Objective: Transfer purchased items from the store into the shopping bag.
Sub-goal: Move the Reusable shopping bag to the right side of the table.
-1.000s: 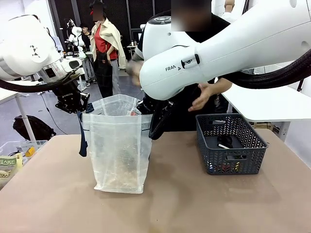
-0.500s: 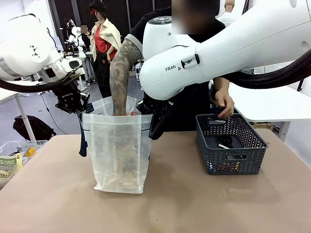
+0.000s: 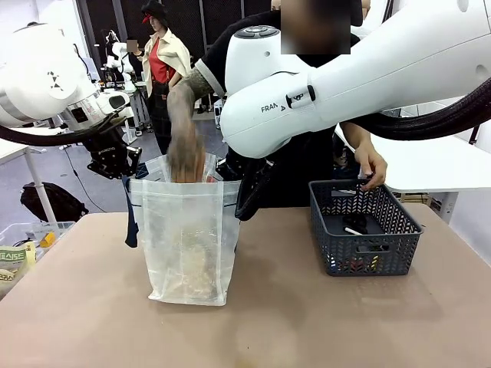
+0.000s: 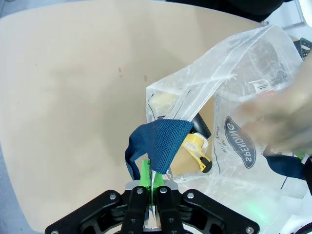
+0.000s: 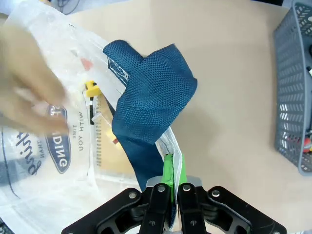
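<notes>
The translucent white shopping bag [image 3: 188, 238] stands upright on the tan table, mouth held wide. My left gripper [image 3: 115, 165] is shut on its left rim by the dark blue handle [image 4: 158, 141]. My right gripper [image 3: 245, 188] is shut on the right rim and handle [image 5: 151, 92]. A person's blurred hand [image 3: 184, 157] is at the bag's mouth. Inside lie a yellow tool [image 4: 195, 146] and tan goods [image 5: 114, 151]. The store, a dark grey basket [image 3: 364, 230], sits to the right with a few dark items; the person's other hand [image 3: 374, 170] hovers over its far rim.
A clear bin [image 3: 23, 238] with packets sits at the table's left edge. A white table [image 3: 430, 161] stands behind the basket. My right arm's large white link [image 3: 345, 69] spans the upper middle. Bare tabletop [image 3: 307, 322] lies in front.
The person's arm reached deep into the bag and now lifts out toward its mouth. Their other hand shifted right along the basket's far rim. Both grippers stayed put.
</notes>
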